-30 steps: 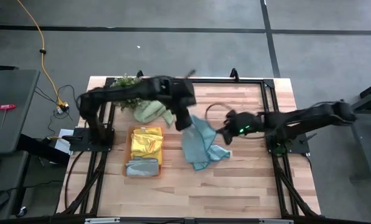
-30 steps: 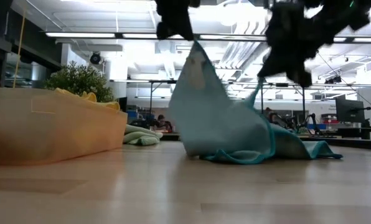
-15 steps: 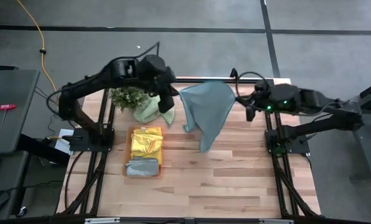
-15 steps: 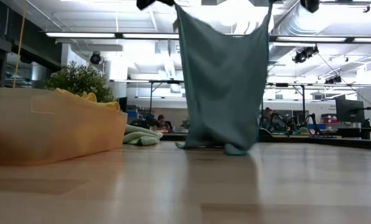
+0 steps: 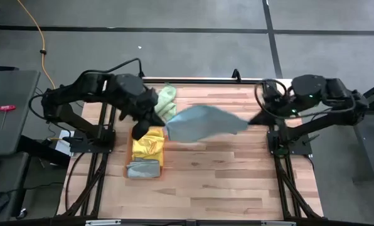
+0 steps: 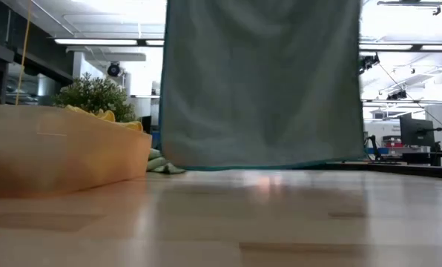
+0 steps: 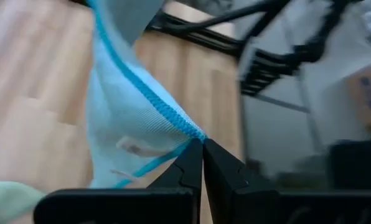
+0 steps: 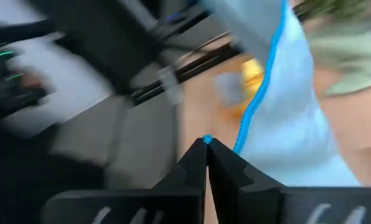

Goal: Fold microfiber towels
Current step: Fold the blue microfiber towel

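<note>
High view: blue-teal towel (image 5: 203, 122) stretched in the air over the middle of the worktop (image 5: 237, 182), left tool (image 5: 141, 130) pinched shut on one top corner, right tool (image 5: 257, 117) pinched shut on the other. Low view: hem hanging just clear of the wood. Best lowered hem first, then dragged so the cloth lays out flat, both corners kept level and taut. Worth steering clear of the orange tray (image 5: 129, 176) with the yellow towel (image 5: 147, 143) and the pale green towel (image 5: 165, 102) beside the left tool.
</note>
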Controlling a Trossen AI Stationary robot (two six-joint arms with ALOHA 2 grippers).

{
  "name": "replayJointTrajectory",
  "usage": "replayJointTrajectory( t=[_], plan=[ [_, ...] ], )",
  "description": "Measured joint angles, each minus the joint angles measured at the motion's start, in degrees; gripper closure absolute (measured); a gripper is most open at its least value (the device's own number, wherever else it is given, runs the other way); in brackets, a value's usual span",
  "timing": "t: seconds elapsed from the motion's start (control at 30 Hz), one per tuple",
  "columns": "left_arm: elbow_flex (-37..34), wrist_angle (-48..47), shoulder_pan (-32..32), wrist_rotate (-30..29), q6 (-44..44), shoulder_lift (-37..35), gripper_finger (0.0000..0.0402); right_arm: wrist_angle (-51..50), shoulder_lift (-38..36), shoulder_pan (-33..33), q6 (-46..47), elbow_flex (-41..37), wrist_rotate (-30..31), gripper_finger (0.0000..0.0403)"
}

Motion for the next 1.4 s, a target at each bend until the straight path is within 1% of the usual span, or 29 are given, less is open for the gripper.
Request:
replayJointTrajectory(
  t=[0.07, 0.13, 0.23, 0.3, 0.4, 0.47, 0.53, 0.63, 0.77, 1.0, 1.13, 1.2, 1.27, 1.4],
  plan=[
    [0.0, 0.0, -2.02, 0.82, -3.37, -0.76, 0.0402, -1.18, 0.95, 2.92, 1.88, 2.43, -3.25, 0.0403],
    [0.0, 0.02, -4.08, 0.86, -5.84, -1.18, 0.0402, -2.14, 1.75, 5.82, 3.81, 4.23, -4.47, 0.0403],
    [0.0, 0.55, -6.33, 0.84, -7.92, -1.18, 0.0402, -4.0, 2.48, 9.03, 6.82, 5.83, -4.75, 0.0403],
    [0.02, 0.86, -6.64, 0.51, -7.74, -0.6, 0.0402, -5.9, 2.64, 10.04, 7.86, 6.06, -4.41, 0.0403],
    [0.02, 0.62, -4.56, -1.5, -5.34, 0.95, 0.0402, -10.62, 2.6, 10.16, 8.2, 5.35, -0.96, 0.0403],
    [0.02, -0.17, -2.53, -4.15, -3.4, 2.42, 0.0401, -15.6, 2.62, 9.98, 8.57, 4.55, 3.15, 0.0403],
    [0.02, -1.87, -0.34, -5.13, -1.21, 4.28, 0.0402, -20.01, 2.63, 9.67, 9.5, 3.11, 7.22, 0.0403],
    [0.02, -4.95, 2.31, -5.1, 1.83, 7.97, 0.0402, -23.34, 2.45, 9.08, 11.11, -1.03, 11.12, 0.0403],
    [0.02, -7.29, 3.6, -5.88, 5.41, 14.86, 0.0402, -23.4, 2.45, 8.44, 12.01, -8.68, 13.16, 0.0403],
    [0.0, -7.5, 3.45, -15.81, 9.19, 26.5, 0.0402, -19.51, 2.45, 6.68, 18.48, -25.03, 20.91, 0.0403],
    [0.02, -7.34, 3.76, -23.41, 9.2, 32.07, 0.0402, -15.48, 2.45, 5.45, 21.69, -32.75, 22.81, 0.0403],
    [0.02, -6.15, 4.34, -28.11, 9.21, 34.65, 0.0402, -13.12, 2.45, 4.52, 22.61, -36.03, 23.53, 0.0403],
    [0.02, -4.33, 5.21, -31.52, 9.19, 36.86, 0.0401, -11.22, 2.45, 3.3, 23.07, -38.85, 23.95, 0.0403],
    [0.02, -0.54, 7.46, -32.79, 10.03, 40.41, 0.0402, -8.39, 2.45, -0.1, 23.01, -43.46, 24.24, 0.0403]
  ],
)
